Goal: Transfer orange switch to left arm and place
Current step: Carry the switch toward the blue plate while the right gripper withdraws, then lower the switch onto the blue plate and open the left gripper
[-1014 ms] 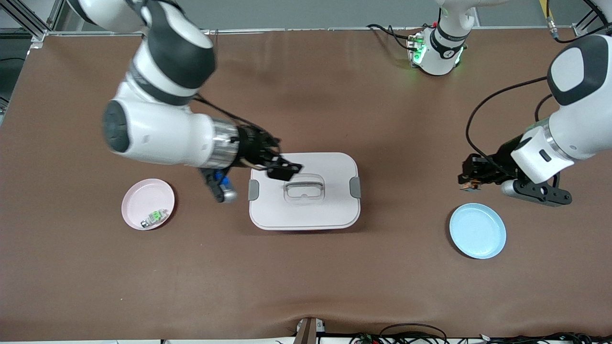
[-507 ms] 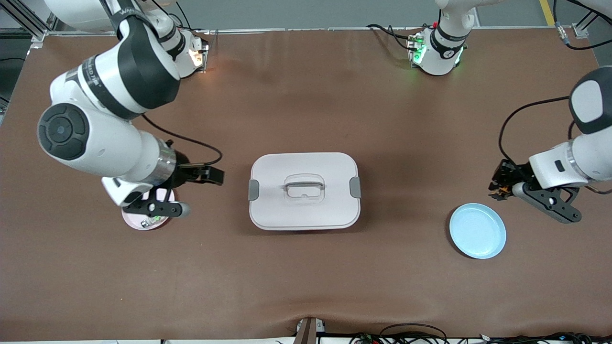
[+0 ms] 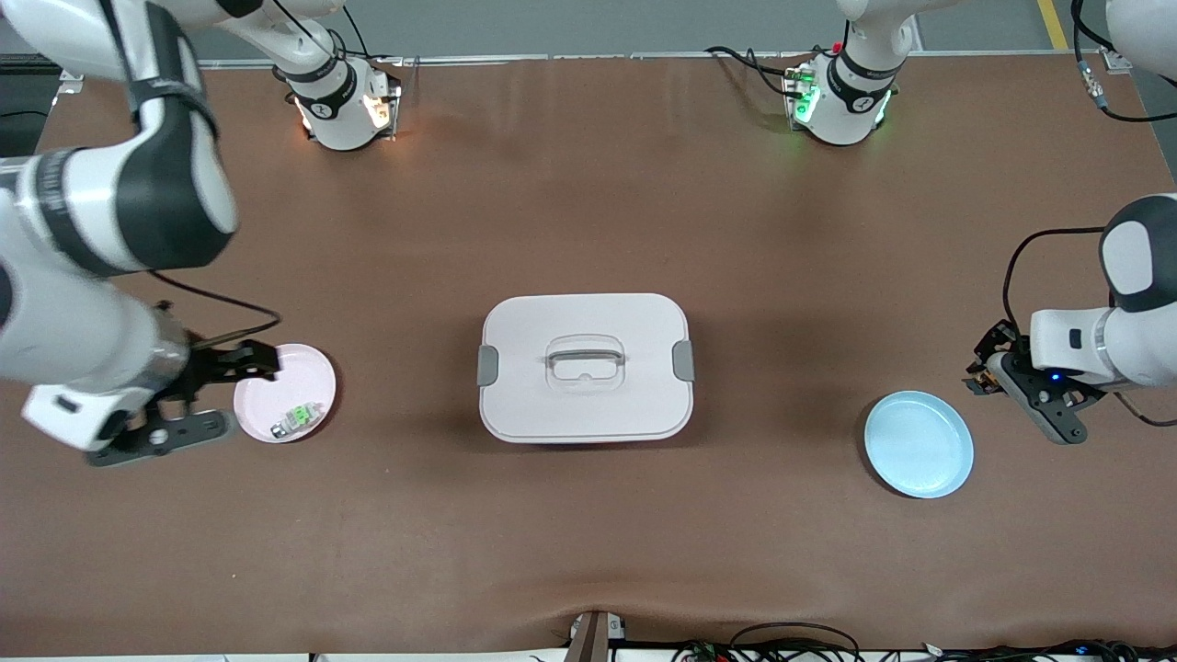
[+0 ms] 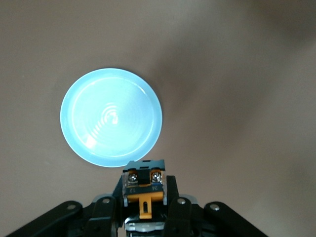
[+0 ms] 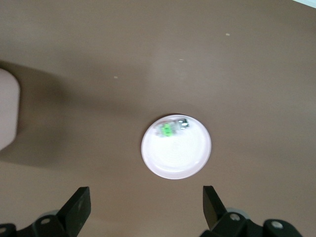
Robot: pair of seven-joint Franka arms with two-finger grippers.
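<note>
The orange switch, a small black block with an orange end and two screws, sits clamped in my left gripper. That gripper hangs above the table just beside the blue plate, toward the left arm's end. The big white box with grey latches stands mid-table, well apart from both hands. My right gripper is open and empty, over the edge of the pink plate; in its wrist view its fingers stand wide apart above bare table.
A small green and silver switch lies on the pink plate. The blue plate holds nothing. The box's corner shows in the right wrist view. Cables run along the table's edge nearest the front camera.
The right arm has swung from over the box back to the pink plate. The left gripper, still holding the switch, has moved away from the box toward the left arm's table end.
</note>
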